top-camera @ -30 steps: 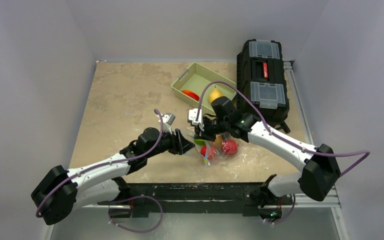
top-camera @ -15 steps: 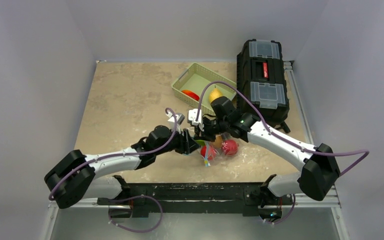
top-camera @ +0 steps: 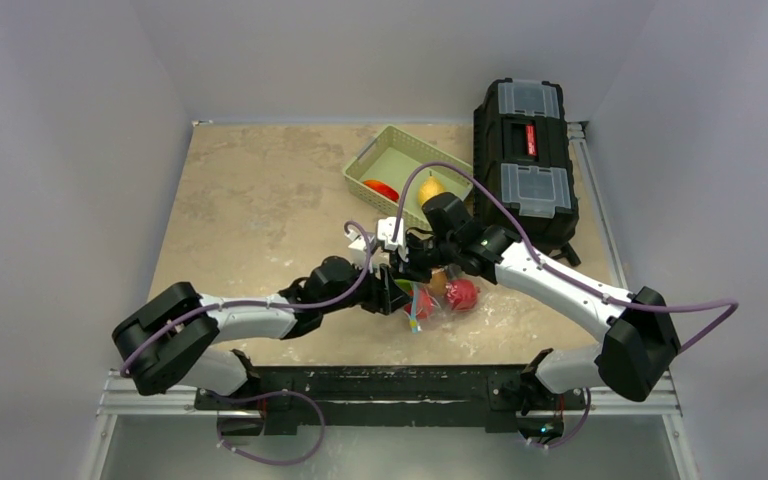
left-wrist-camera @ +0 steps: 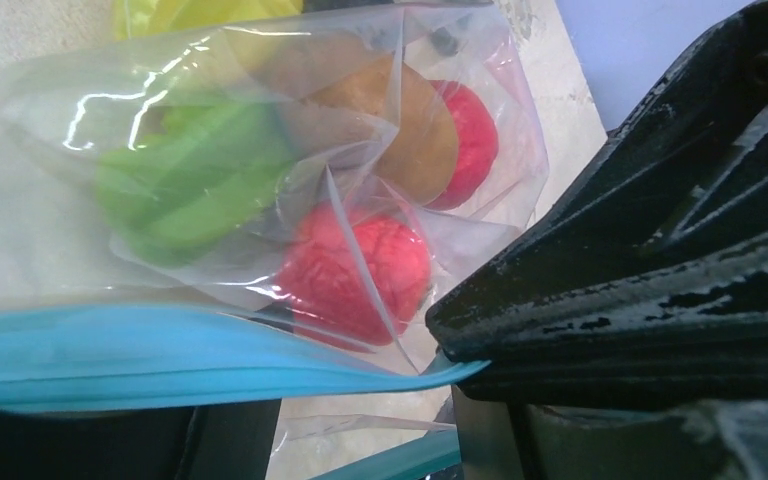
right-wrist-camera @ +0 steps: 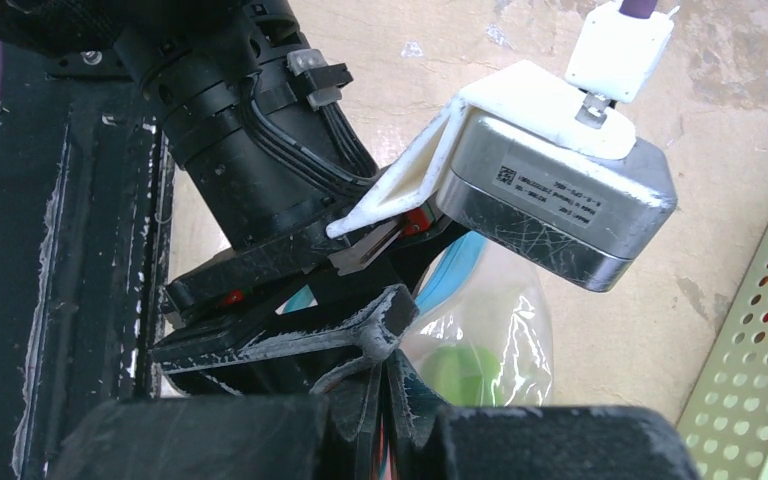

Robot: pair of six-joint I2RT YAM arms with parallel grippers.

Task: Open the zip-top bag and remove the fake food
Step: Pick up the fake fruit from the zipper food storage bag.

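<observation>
The zip-top bag [top-camera: 430,298] is seen lying on the mottled, stone-look table [top-camera: 250,200], near the front edge and between the two arms. It is a clear, crinkly film pouch, creased and catching glare. Its teal zip strip [left-wrist-camera: 160,355], smooth and ribbon-flat, is stretched across the bottom of the left wrist view.

The fake food [left-wrist-camera: 360,270] is bunched inside the pouch. A knobbly red piece is pressed against the film, a glossy green lobed shape [left-wrist-camera: 195,185] lies beside it, and a matte brown oval [left-wrist-camera: 400,120] and a second rounded red piece [left-wrist-camera: 470,130] sit behind.

The left gripper [top-camera: 387,290] is brought in at the bag's mouth. Its scuffed black fingers are held apart, and the strip is laid across the gap and touches the tip of one finger. A firm pinch cannot be made out.

The right gripper [right-wrist-camera: 388,395] is seen clenched, with its ribbed pads pressed flat together just above the bag. Whether film is caught between them cannot be told.

A scratched metal camera box [right-wrist-camera: 550,210] on a white bracket is seen riding the left wrist.

Further back, a pale green perforated basket [top-camera: 365,160] is seen holding a red piece [top-camera: 382,188] and a yellow one [top-camera: 430,190]. A black hard-shell toolbox [top-camera: 525,150] stands just beside it.
</observation>
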